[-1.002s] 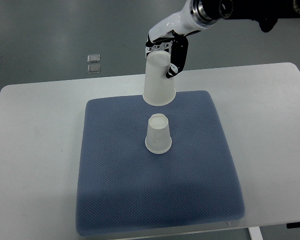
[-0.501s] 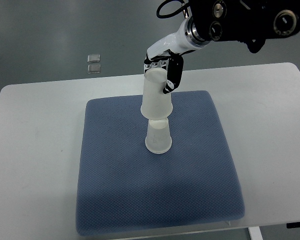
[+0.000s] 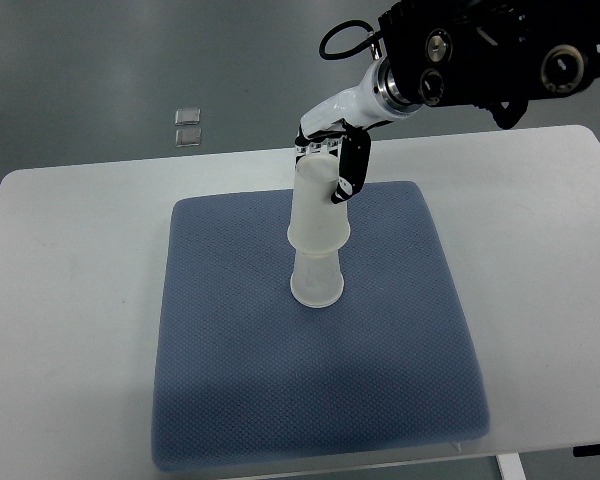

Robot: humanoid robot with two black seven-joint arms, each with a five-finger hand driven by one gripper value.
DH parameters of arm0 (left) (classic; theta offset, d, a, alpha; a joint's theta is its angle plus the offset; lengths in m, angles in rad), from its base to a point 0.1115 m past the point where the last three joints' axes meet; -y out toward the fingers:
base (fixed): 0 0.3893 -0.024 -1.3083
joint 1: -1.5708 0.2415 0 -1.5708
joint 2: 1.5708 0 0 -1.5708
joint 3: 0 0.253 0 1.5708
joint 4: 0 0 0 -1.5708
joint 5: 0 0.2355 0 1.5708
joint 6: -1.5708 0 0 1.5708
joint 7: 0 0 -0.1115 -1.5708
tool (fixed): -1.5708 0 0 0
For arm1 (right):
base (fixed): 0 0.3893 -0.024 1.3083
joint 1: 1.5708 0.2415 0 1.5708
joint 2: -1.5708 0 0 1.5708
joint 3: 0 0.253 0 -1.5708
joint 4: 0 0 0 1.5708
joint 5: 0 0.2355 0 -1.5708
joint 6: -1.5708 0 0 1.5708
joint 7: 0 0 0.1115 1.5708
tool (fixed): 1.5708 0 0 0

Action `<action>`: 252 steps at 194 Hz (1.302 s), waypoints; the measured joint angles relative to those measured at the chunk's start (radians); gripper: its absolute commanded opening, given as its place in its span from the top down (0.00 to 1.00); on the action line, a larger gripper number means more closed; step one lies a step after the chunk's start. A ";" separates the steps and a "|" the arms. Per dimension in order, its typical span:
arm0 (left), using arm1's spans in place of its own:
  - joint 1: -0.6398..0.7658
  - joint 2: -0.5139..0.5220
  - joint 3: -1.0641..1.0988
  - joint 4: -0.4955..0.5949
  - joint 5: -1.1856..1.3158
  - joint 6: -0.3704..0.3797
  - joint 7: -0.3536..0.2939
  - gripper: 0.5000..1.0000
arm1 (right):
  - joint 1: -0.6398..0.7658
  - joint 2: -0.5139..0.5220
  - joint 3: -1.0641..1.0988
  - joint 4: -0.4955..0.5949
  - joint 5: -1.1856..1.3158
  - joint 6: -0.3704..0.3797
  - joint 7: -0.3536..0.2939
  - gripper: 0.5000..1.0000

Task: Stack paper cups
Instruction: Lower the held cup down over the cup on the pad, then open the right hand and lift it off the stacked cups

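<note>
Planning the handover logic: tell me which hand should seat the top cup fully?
Right. The right hand already grips the top cup, partly over the lower cup. No left arm shows.

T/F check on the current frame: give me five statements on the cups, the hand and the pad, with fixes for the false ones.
1. The right hand grips the upper cup. True.
2. The upper cup is upside down, its rim over the top of the lower cup. True.
3. The lower cup lies on its side. False: it stands inverted, wide rim down on the blue pad.
4. The blue pad lies on the white table. True.
5. The left hand steadies the lower cup. False: no left hand shows; nothing but the upper cup is at the lower cup.
</note>
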 measured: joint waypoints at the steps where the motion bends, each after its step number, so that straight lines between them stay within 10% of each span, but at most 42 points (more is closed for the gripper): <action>1: 0.000 0.000 0.000 0.000 0.000 0.000 0.000 0.00 | 0.000 0.000 0.000 0.000 0.000 0.000 0.000 0.61; 252: 0.000 0.000 0.000 0.004 0.000 0.000 0.000 0.00 | -0.073 0.009 -0.003 0.003 0.014 -0.080 -0.013 0.40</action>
